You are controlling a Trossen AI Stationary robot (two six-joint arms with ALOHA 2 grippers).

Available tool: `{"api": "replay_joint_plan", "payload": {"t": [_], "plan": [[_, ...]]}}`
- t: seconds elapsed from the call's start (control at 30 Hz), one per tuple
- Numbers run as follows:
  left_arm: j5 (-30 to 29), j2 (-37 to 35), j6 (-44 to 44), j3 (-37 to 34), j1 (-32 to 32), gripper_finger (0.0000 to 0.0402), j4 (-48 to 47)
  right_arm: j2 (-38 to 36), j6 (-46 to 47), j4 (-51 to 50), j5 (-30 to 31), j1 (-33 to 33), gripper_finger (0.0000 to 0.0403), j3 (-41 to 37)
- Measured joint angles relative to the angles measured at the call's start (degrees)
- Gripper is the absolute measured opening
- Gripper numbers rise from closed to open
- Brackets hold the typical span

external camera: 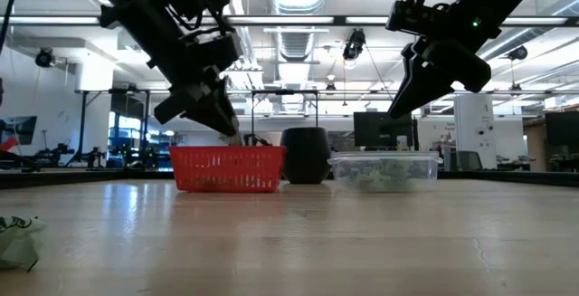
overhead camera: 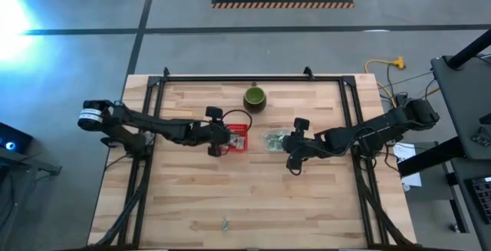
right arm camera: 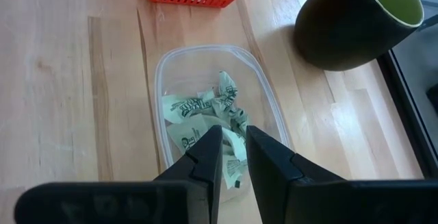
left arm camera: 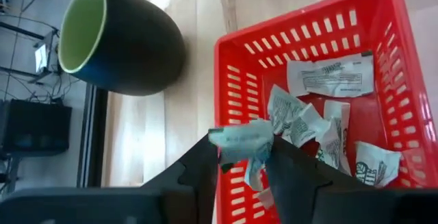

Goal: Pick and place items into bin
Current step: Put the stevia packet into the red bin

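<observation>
The red basket [left arm camera: 383, 59] [overhead camera: 238, 140] holds several pale green-and-white wrapped pieces [left arm camera: 328, 77] lying on its floor. My left gripper [left arm camera: 241, 148] [external camera: 224, 122] hangs over the basket's rim, letting go of one wrapped piece. A clear plastic tub [right arm camera: 205, 66] [external camera: 384, 169] right of the basket holds several more pieces [right arm camera: 205, 107]. My right gripper [right arm camera: 233, 138] [external camera: 405, 97] hovers above the tub, its fingers a narrow gap apart and holding nothing. One stray piece [overhead camera: 225, 224] [external camera: 16, 240] lies by the table's near edge. My left gripper is releasing one crumpled wrapped piece [left arm camera: 236, 140] from between its two fingertips. The fingers slant downward from the table's left side. The piece is lifted clear above the basket's rim, and a crumpled end [left arm camera: 254, 176] hangs down between the fingers.
A dark green round cup [overhead camera: 255, 97] [left arm camera: 120, 39] [right arm camera: 352, 22] stands on the table behind the basket and the tub, toward the far edge. Bare wooden table [overhead camera: 230, 189] stretches toward the near edge. Black frame rails [overhead camera: 357, 113] run along the table's sides.
</observation>
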Motion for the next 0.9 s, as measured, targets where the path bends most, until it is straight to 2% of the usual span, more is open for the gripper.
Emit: {"api": "replay_joint_plan", "payload": {"t": [0.17,0.33,0.4,0.6,0.9], "plan": [[0.0,0.2,-0.4,0.1,0.0,0.0121,0.1,0.0,0.0,0.0,0.0,0.0,0.0057,0.0],[0.6,-0.6,-2.7,0.1,-0.7,0.0123,-0.1,0.0,0.0,0.0,0.0,0.0,0.0057,0.0],[3.8,-0.8,-4.1,0.1,-1.3,0.0123,-0.9,0.0,0.0,0.0,0.0,0.0,0.0057,-0.2],[20.2,-1.3,-8.4,0.8,-4.1,0.0123,-2.7,0.0,0.0,0.0,0.0,0.0,0.0057,-0.4],[25.9,-1.3,-11.1,1.3,-11.7,0.0123,-3.0,0.0,0.6,0.0,0.0,0.0,0.0057,-0.5]]}}
